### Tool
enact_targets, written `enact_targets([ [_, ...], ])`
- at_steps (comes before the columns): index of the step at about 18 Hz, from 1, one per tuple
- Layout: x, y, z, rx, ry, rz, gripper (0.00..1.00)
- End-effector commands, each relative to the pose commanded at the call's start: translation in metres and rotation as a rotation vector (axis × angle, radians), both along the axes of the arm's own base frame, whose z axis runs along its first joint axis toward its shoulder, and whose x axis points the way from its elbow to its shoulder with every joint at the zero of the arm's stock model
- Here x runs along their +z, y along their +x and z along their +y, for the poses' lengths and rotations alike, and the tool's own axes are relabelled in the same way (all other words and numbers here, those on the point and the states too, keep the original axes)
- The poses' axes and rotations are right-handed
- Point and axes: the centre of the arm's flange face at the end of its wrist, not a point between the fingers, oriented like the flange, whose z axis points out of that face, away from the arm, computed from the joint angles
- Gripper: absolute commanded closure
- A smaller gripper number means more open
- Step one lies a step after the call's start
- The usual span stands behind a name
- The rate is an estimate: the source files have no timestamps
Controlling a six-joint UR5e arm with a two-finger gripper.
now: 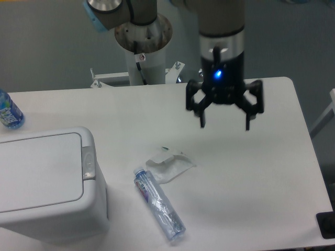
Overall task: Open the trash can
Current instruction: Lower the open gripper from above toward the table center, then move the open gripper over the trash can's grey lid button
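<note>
The white boxy trash can (47, 183) stands at the front left of the table. Its flat lid (36, 170) is down, and a small grey push-button latch (88, 162) sits on its right edge. My gripper (225, 124) hangs above the table at the back right, well to the right of the can. Its two black fingers are spread wide apart with nothing between them. A blue light glows on its body.
A clear plastic bottle (158, 204) lies on its side just right of the can. A crumpled clear wrapper (170, 163) lies behind it. A blue-labelled bottle (9, 112) stands at the far left edge. The arm's base column (144, 47) rises behind the table.
</note>
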Motion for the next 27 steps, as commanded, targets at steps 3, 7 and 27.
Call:
enact_targets([
  [3,0.004,0.005,0.01,0.065,0.032,-0.026,0.0],
  [7,0.0,0.0,0.022,0.246,0.117,-0.123,0.0],
  [27,-0.035,0.017,0.048,0.321,0.202,-0.368,0.0],
])
